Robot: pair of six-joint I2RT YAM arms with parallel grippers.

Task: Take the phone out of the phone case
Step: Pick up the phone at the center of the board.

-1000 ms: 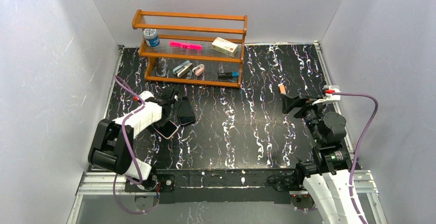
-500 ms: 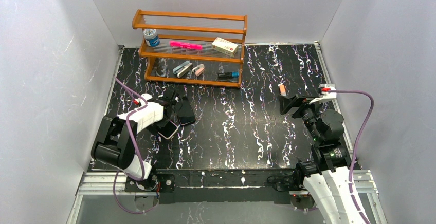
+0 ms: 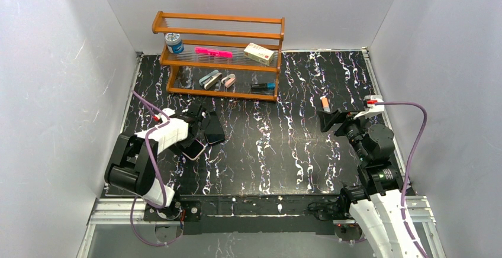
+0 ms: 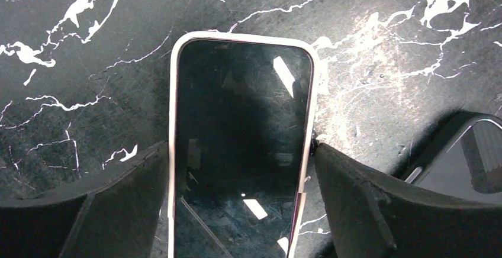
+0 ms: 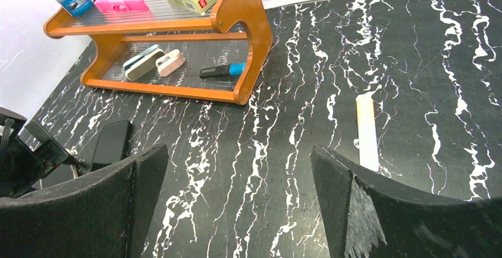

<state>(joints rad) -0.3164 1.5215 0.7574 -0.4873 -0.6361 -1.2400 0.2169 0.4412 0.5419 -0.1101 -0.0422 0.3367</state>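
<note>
My left hand: left gripper [image 4: 241, 151] is down at the table, starting to close on the phone [image 4: 241, 151], one finger beside each long side of it.
Fingers: in the left wrist view both pads [image 4: 118, 187] are just outside the pale rim, about halfway along what I can see of the phone.
Phone: flat on the black marbled table [image 3: 284, 151], dark screen up, on the left side just ahead of my left arm [image 3: 193, 149].
Its rim: a thin pale pinkish-white border runs round the screen; I cannot tell whether that is a case or the phone's own frame.
Black phone case: lies flat just right of the phone [image 4: 462, 157], near my finger but not held; it looks like an empty shell with a raised rim, though I cannot be sure. From above it sits between the phone and the rack [image 3: 213, 129].
My right hand: right gripper [image 5: 237, 210] hangs above the right side of the table, jaws spread wide, holding nothing.
Pale stick: lies on the table just beyond my right fingers [image 5: 367, 131].
Wooden rack: stands at the far edge [image 3: 219, 57], holding a blue jar [image 3: 174, 43] with a pale lid, a pink item [image 3: 213, 52], a small box [image 3: 259, 53] and a marker [image 3: 262, 86].
</note>
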